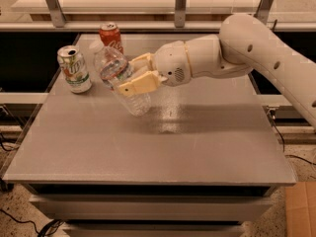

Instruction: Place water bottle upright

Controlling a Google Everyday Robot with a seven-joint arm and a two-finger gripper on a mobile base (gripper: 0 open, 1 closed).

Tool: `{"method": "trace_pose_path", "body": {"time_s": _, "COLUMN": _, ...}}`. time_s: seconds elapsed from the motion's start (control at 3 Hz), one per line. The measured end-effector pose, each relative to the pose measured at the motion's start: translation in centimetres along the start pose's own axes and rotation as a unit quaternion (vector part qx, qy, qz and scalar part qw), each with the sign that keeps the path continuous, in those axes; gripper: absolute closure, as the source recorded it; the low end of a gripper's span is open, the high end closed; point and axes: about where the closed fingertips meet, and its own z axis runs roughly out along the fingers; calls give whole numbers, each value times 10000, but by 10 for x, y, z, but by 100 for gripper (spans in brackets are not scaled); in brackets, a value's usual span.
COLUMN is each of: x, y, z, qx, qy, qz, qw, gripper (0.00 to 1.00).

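Tilting the water bottle (112,69) until its base sits flat is what I judge this step needs, so I would roll the wrist slowly, lower it onto the counter (197,147), and release only once it stands. The gripper (127,75) hangs over the counter, its 2 fingers (140,83) pinching the bottle's middle. The cap leans up past the fingers and the base slants down below them. A green-and-white can (74,68) and a red cola can (111,37) stand just beyond.
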Motion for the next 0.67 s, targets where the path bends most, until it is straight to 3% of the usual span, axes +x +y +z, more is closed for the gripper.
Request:
{"method": "trace_pose_path", "body": {"time_s": 0.33, "x": 5, "y": 1, "z": -6, "qx": 257, "qy": -409, "qz": -1, "qw": 9988, "gripper": 100}}
{"method": "trace_pose_path", "body": {"time_s": 0.67, "x": 10, "y": 1, "z": -12, "qx": 529, "qy": -884, "qz": -66, "qw": 9947, "gripper": 100}}
